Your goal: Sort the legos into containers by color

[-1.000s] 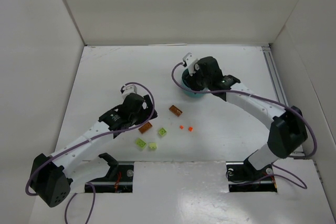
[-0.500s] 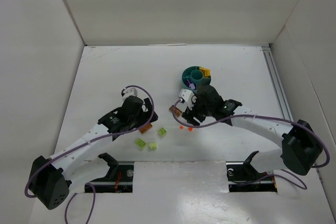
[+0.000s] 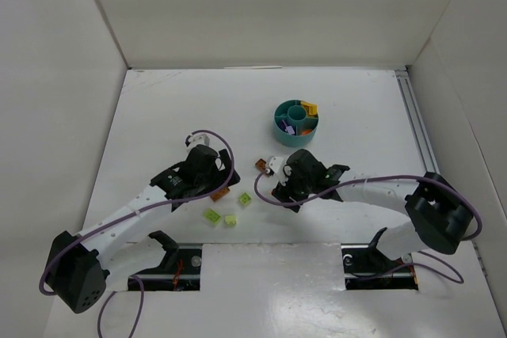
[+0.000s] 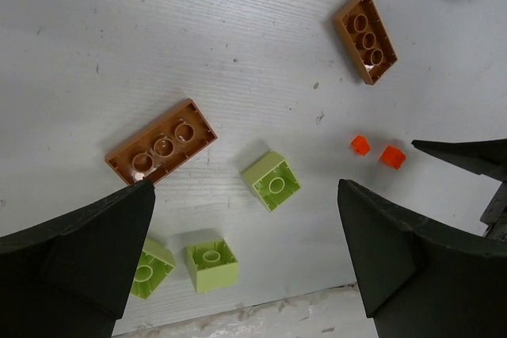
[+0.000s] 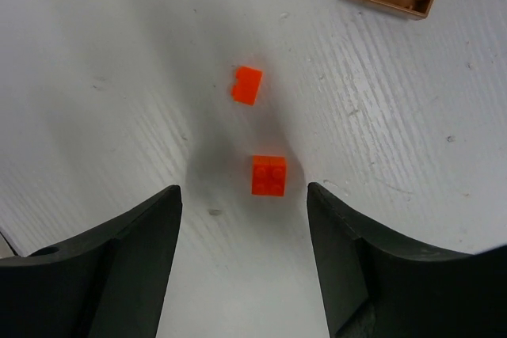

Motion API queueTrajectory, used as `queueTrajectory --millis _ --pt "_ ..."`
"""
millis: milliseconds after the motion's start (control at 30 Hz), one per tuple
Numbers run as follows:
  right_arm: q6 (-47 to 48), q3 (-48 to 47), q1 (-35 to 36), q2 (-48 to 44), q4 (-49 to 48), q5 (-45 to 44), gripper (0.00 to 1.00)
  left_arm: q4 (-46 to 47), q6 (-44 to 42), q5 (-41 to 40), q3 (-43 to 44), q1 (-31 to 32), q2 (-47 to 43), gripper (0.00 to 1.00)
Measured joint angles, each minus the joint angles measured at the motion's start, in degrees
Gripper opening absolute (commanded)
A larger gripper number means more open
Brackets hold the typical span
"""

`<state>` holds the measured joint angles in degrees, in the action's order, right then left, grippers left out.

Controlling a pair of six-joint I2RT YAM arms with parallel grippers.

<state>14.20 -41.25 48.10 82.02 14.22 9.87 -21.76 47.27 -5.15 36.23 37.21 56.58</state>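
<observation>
You were partway through: the teal dish [image 3: 297,123] at the back of the table [image 3: 174,108] already held orange-yellow pieces [image 3: 309,108] in a far compartment and a lilac piece [image 3: 289,128] in a nearer one. An orange-red piece was inside too. Seven legos lay loose on the table, well apart from the dish: two brown bricks [image 4: 162,149], three lime bricks [image 4: 271,180], a square orange-red brick [image 5: 269,175] and a smaller orange-red piece [image 5: 247,85]. So brown, lime and the loose orange-red were not yet sorted, a good share of the job by my count. Your right gripper [image 5: 240,195] hung low over the orange-red pair, fingers spread wide and holding nothing. The square brick sat between the tips, nearer the one on the right of the wrist view, touching neither. Your left gripper [image 4: 245,191] was also spread wide and empty, hovering above the lime and brown cluster with one lime brick roughly centred in the gap. Likely step in hand: closing on the orange-red brick to carry it to the dish.
</observation>
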Motion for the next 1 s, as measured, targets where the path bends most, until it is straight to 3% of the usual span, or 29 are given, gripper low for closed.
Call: queueTrajectory --millis 67,133,233,567,600,700,833,1000 --pt "-1.1 0.0 1.1 0.7 -0.6 -1.3 0.62 0.1 0.0 0.1 0.0 0.0 0.0 0.99" --pt "-2.2 0.0 1.9 1.1 -1.4 -3.0 0.49 0.1 -0.1 0.2 0.0 0.0 0.0 0.99" --pt "-4.0 0.0 2.2 1.2 -1.8 -5.4 0.41 0.1 -0.3 0.2 0.0 0.0 0.0 0.99" --pt "-8.2 2.1 2.9 1.7 -5.4 -10.1 0.42 -0.3 -0.5 0.2 0.0 0.0 -2.5 0.99" --pt "-8.4 2.0 3.0 1.8 -5.8 -10.4 0.34 -0.3 -0.5 0.2 0.0 0.0 -3.1 0.99" --pt "-8.7 2.0 3.4 2.3 -6.9 -10.8 0.24 -0.3 -0.4 0.1 0.0 0.0 -4.5 0.99" --pt "-9.4 2.0 3.8 2.4 -7.3 -11.3 0.16 -0.8 -0.2 -0.2 0.0 0.0 -5.1 0.99" --pt "-10.5 1.3 4.1 1.6 -4.3 -12.8 0.15 -1.0 -0.2 -0.5 0.0 0.0 -5.1 0.99"
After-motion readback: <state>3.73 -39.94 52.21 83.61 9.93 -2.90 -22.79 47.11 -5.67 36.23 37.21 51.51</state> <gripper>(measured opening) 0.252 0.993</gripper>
